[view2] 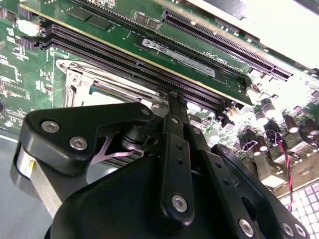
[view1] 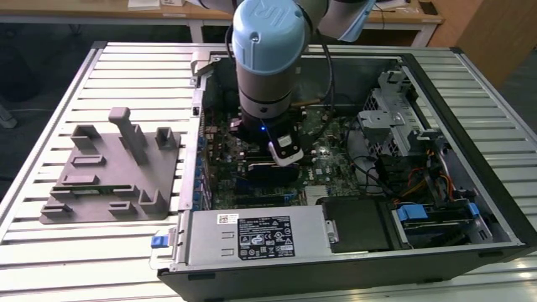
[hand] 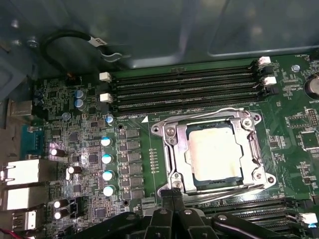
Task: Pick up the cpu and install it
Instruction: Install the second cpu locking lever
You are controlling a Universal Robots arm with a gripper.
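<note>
Pressed together tip to tip on the gripper point(hand: 172, 191), the jaws, with nothing pinched between them. Same closed pair of slim black fingers point(view2: 175, 107) in the second wrist view, meeting in a single line above the black linkage. Poised just beside one edge of the socket frame point(hand: 172, 149); touching it or merely above it, cannot tell.

Seated flat inside that frame: the cpu point(hand: 215, 152), pale metal top plate up, square with the socket opening, a thin dark rim around it. Apart from the gripper tips, with the frame's edge in between. Bare metal frame bolted at its corners, with a wire lever running along its far edge.

On either side of the socket, parallel banks of black memory slots point(hand: 184, 87), one bank beyond the cpu and one near the gripper. All on the green motherboard point(hand: 299, 129), roughly at its middle. Farther out, toward one edge of the board, a row of silver-topped capacitors point(hand: 106, 159).

In the exterior view, the blue-grey arm point(view1: 264, 56) reaching straight down into the open computer case point(view1: 503, 207), which lies on its side on the slatted table point(view1: 126, 69). At the case's near edge, a grey power supply point(view1: 251, 236). On the table toward the exterior view's left, well apart from the case opening, a large grey fixture tray point(view1: 109, 176).
</note>
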